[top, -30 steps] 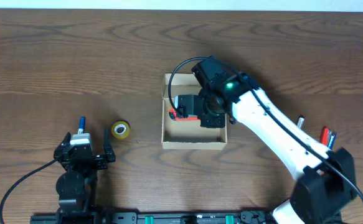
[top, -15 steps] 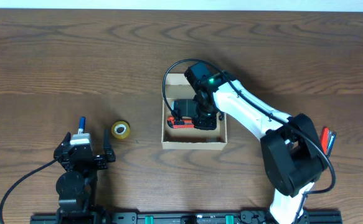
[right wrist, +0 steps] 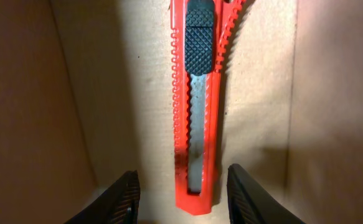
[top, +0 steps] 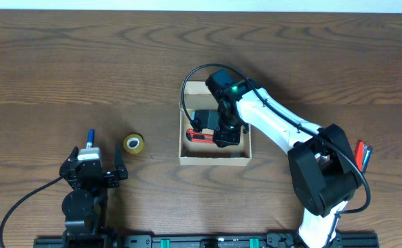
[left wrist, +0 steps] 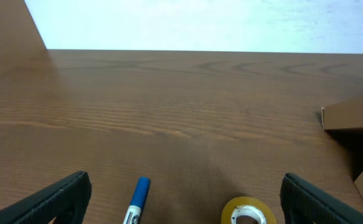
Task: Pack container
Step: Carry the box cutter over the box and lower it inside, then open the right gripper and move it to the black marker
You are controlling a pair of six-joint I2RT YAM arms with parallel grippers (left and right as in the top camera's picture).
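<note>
In the cardboard container (right wrist: 125, 93), a slim, ridged red knife (right wrist: 195, 106)

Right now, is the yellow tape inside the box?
No, the tape roll sits on the table, left of the box.

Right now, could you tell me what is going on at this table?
The right gripper is down inside the cardboard box, jaws parted on either side of a red box cutter lying flat on its floor, not gripped. The left gripper sits apart from the box, jaws wide open and empty, with a blue marker and a tape roll lying in front of it.
</note>
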